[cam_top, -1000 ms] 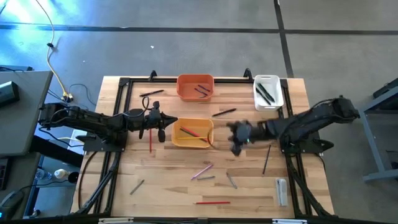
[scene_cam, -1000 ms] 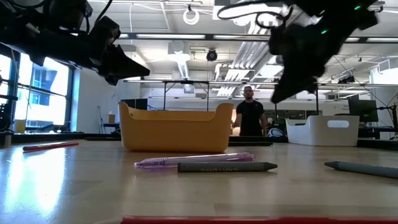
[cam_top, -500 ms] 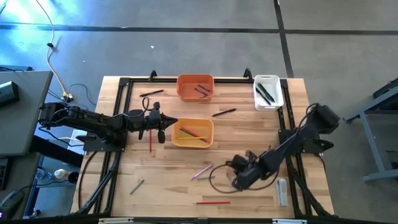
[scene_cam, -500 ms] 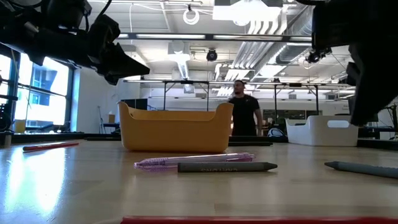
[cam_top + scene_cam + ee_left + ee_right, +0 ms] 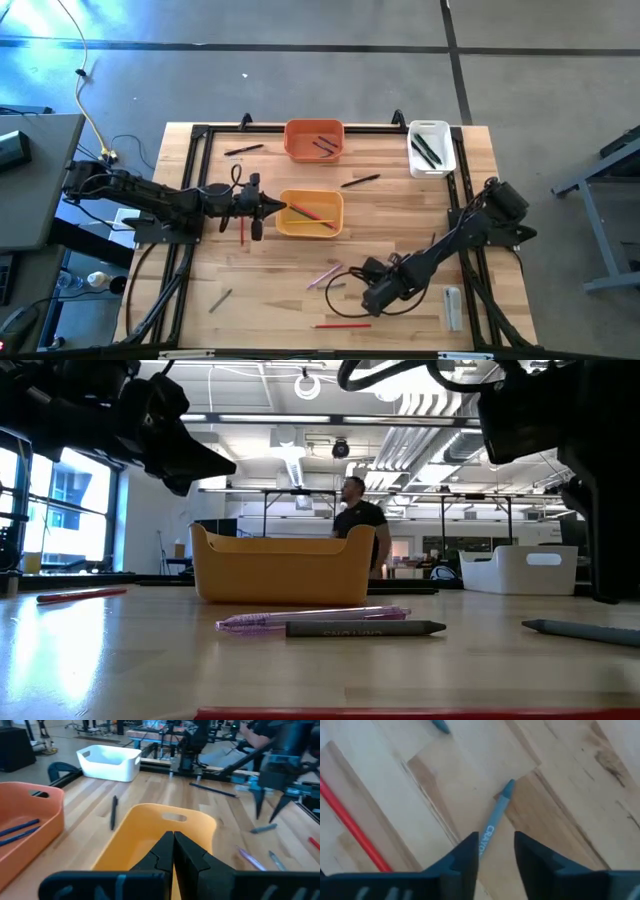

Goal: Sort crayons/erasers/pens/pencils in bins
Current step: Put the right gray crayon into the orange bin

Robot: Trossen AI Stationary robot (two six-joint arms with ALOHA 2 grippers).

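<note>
The right gripper (image 5: 496,851) hangs low over the tabletop (image 5: 400,215) in the lower middle of the high view, its fingers parted and empty, straddling the near end of a grey-blue crayon (image 5: 496,817) that lies flat on the wood, so the stance reads as a lineup for a pinch across the crayon's width; the crayon is thin and straight with a pointed tip and pale lettering along its wrapper; a red stick (image 5: 351,822) lies apart from it toward the left of the right wrist view, and another bluish tip (image 5: 440,725) shows at that picture's top edge; the left gripper (image 5: 262,205) waits with its fingers pressed together and nothing between them, raised at the left rim of the yellow-orange bin (image 5: 335,212) in the middle of the high view, probably parked there after a drop or simply out of the other arm's way; that bin already holds a red and a green stick, the orange bin (image 5: 291,145) at upper centre holds a few dark ones, and the white bin (image 5: 447,160) at upper right holds dark pens; loose pieces remain scattered on the wood, among them a pink pen (image 5: 324,274), a red pencil (image 5: 340,325) near the lower edge and a black pen (image 5: 360,181) between the bins, so the sorting looks well short of finished.
</note>
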